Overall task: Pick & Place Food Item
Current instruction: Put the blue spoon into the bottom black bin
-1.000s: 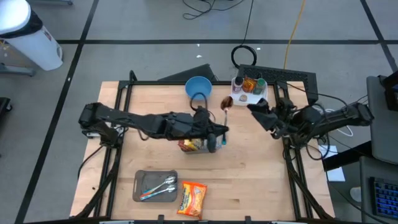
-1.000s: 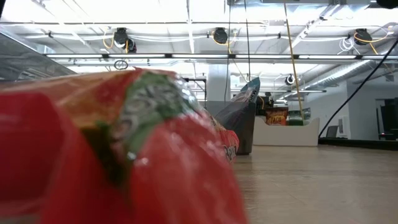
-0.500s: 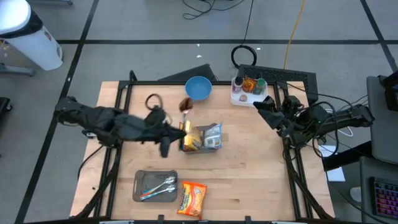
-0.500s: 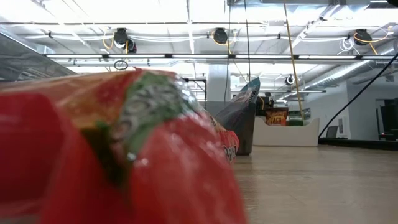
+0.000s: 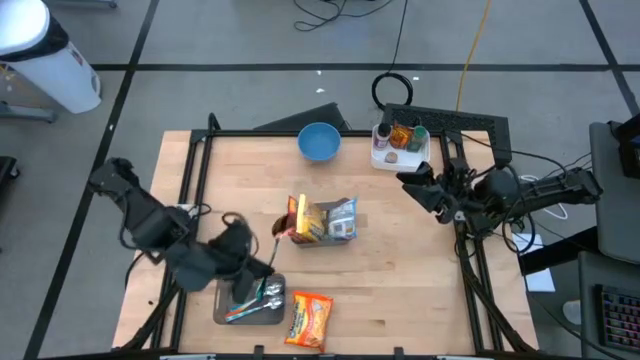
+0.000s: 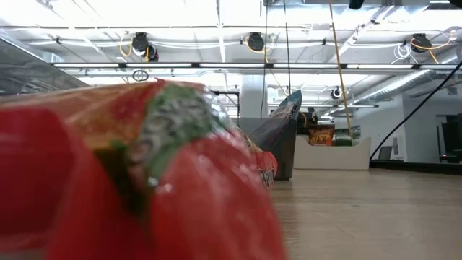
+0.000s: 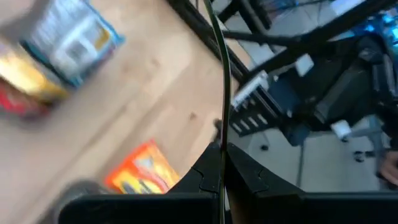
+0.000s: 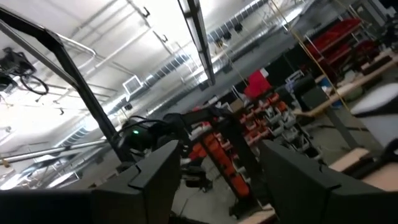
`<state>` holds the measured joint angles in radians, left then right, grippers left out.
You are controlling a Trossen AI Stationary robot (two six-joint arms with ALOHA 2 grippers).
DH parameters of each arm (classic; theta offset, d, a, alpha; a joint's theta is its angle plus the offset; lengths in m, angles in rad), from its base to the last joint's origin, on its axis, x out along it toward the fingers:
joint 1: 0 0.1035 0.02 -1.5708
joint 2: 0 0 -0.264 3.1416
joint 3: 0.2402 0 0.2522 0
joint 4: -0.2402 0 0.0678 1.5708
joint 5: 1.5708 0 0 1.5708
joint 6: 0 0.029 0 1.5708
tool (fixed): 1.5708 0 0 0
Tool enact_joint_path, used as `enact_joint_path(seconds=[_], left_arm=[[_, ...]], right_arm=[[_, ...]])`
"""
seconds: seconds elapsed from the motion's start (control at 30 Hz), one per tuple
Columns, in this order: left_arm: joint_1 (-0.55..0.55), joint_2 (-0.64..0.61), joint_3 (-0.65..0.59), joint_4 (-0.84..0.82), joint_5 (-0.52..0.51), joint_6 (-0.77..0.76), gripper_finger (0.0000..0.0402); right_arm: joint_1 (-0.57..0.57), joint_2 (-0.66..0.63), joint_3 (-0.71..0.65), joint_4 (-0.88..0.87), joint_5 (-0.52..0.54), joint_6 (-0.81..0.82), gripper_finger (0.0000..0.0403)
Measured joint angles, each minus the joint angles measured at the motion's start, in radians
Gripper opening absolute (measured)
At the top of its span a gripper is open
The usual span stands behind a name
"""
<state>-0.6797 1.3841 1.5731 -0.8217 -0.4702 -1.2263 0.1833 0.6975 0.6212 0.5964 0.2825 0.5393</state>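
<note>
A cluster of snack bags [image 5: 325, 220] stands at the table's middle, also in the left wrist view [image 7: 56, 50]. An orange food packet [image 5: 310, 318] lies at the near edge, next to a grey tray [image 5: 228, 287] holding spoons. My left gripper [image 5: 255, 283] hovers over that tray, shut on a thin long-handled spoon [image 5: 274, 250] with a brown bowl. My right gripper [image 5: 410, 182] waits open at the table's right side, its fingers apart in its wrist view [image 8: 214, 165], touching nothing. In the low view a blurred red and green packet [image 6: 130, 180] fills the front. My left gripper pinches the spoon's thin dark handle [image 7: 222, 134] between its two fingers. The handle runs on well past the fingertips [image 7: 245, 168], along the way they point. The spoon is lifted clear, its brown bowl end [image 5: 281, 228] toward the snack bags.
A blue bowl [image 5: 319, 141] and a white holder with bottles [image 5: 400, 140] stand at the far edge. A black frame [image 5: 200, 170] borders the table. Bare wood lies between the snack bags and my right gripper.
My left gripper has swung from the table's middle, beside the snack bags, toward the left and near edges, turning as it went, and now hangs over the tray. It has stayed shut on the spoon, which travelled with it clear of the table.
</note>
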Motion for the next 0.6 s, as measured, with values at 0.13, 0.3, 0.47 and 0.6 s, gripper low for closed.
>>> enact_joint_path(seconds=[0.13, 0.3, 0.47, 0.6], left_arm=[[-0.055, 0.034, 0.003, -0.035, 0.041, -0.106, 0.0005], [-0.074, 0.113, 0.002, -0.120, 0.204, -0.198, 0.0005], [-0.058, 0.198, 0.001, -0.224, 0.423, -0.182, 0.0005], [-0.043, 0.246, 0.001, -0.261, 0.508, -0.099, 0.0005]], right_arm=[[0.000, 0.001, 0.000, -0.034, 0.000, 0.003, 0.0218], [0.000, 0.007, 0.000, -0.058, 0.000, 0.025, 0.0217], [0.000, 0.014, 0.000, -0.056, 0.000, 0.025, 0.0213], [0.000, 0.016, 0.000, -0.058, 0.000, 0.032, 0.0213]])
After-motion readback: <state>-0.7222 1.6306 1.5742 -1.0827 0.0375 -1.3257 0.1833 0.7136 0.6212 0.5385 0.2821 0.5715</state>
